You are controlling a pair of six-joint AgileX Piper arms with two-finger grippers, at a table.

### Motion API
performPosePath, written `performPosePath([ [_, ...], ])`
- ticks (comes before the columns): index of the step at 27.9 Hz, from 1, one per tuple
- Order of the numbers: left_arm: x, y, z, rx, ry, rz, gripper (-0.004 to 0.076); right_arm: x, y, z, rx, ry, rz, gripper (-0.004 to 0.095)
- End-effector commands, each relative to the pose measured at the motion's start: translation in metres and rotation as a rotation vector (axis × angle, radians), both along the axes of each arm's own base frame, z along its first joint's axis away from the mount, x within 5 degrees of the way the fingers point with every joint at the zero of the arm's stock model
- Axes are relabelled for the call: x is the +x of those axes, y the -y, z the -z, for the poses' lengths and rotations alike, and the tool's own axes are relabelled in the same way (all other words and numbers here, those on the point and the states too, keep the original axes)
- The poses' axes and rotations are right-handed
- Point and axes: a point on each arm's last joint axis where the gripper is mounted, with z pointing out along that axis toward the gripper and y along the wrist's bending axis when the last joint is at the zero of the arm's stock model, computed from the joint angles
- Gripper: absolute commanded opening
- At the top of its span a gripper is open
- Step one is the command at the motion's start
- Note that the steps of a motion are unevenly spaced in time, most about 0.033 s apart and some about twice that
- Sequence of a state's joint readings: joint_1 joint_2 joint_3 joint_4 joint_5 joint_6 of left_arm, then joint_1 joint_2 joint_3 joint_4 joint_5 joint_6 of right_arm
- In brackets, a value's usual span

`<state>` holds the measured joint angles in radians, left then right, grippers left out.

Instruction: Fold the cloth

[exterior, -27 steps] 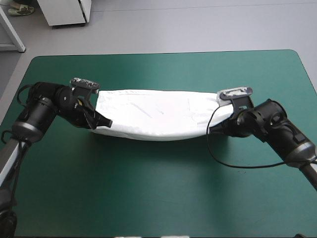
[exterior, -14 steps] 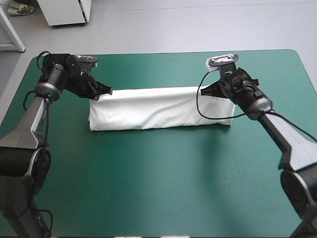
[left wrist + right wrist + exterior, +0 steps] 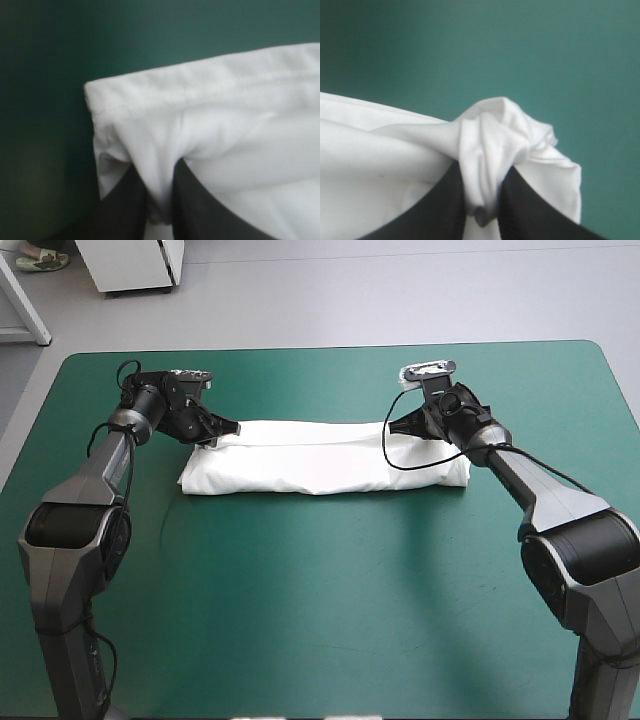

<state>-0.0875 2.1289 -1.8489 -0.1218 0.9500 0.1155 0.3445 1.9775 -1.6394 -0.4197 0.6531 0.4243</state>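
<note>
The white T-shirt (image 3: 320, 457) lies as a long folded band across the far middle of the teal-green table. At its far left corner my left gripper (image 3: 222, 432) is shut on the T-shirt; in the left wrist view a stitched hem (image 3: 200, 92) runs ahead of the gripper (image 3: 159, 200), and a pinch of white fabric sits between its black fingers (image 3: 197, 200). My right gripper (image 3: 395, 427) is shut on the T-shirt along the far edge toward the right end. The right wrist view shows a bunched knot of cloth (image 3: 492, 145) squeezed between that gripper's (image 3: 481, 205) fingers.
Bare teal-green cover (image 3: 330, 600) stretches from the T-shirt to the near edge. A narrower strip of cover lies between the T-shirt and the far table edge (image 3: 330, 348). Beyond the far left corner stands a white cabinet (image 3: 130, 262) on the floor.
Both grippers carried the T-shirt toward the far side and lowered it onto the table. The arms now reach farther across the table.
</note>
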Motion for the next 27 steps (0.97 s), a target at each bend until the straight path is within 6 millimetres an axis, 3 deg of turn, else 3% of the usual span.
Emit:
performPosePath([
  [1,-0.003,-0.002,-0.047,-0.016,0.135,-0.017,0.0332,-0.002,0.004,-0.045,0.063,0.126,-0.005,0.0594],
  [4,-0.007,-0.004,-0.063,0.002,0.142,-0.013,0.0554,-0.007,0.007,-0.063,0.054,0.154,0.004,0.0919],
  [6,-0.010,-0.005,-0.080,0.009,0.163,-0.010,0.0619,-0.013,0.011,-0.078,0.044,0.184,0.006,0.0937],
  [11,-0.026,-0.007,-0.132,0.012,0.218,-0.021,0.0586,-0.038,0.025,-0.120,0.013,0.250,0.035,0.0890],
  [16,-0.049,0.006,-0.165,-0.116,0.208,0.024,0.0482,-0.065,0.044,-0.143,-0.024,0.191,0.107,0.0884],
  [20,-0.059,0.030,-0.166,-0.178,0.158,0.103,0.0275,-0.071,0.065,-0.141,0.003,0.093,0.146,0.0880],
  [23,-0.063,0.055,-0.157,-0.174,0.128,0.175,0.0027,-0.073,0.081,-0.134,0.049,-0.001,0.167,0.0876],
  [27,-0.069,0.104,-0.118,-0.185,0.078,0.262,-0.0009,-0.073,0.104,-0.130,0.183,-0.084,0.149,0.0832],
])
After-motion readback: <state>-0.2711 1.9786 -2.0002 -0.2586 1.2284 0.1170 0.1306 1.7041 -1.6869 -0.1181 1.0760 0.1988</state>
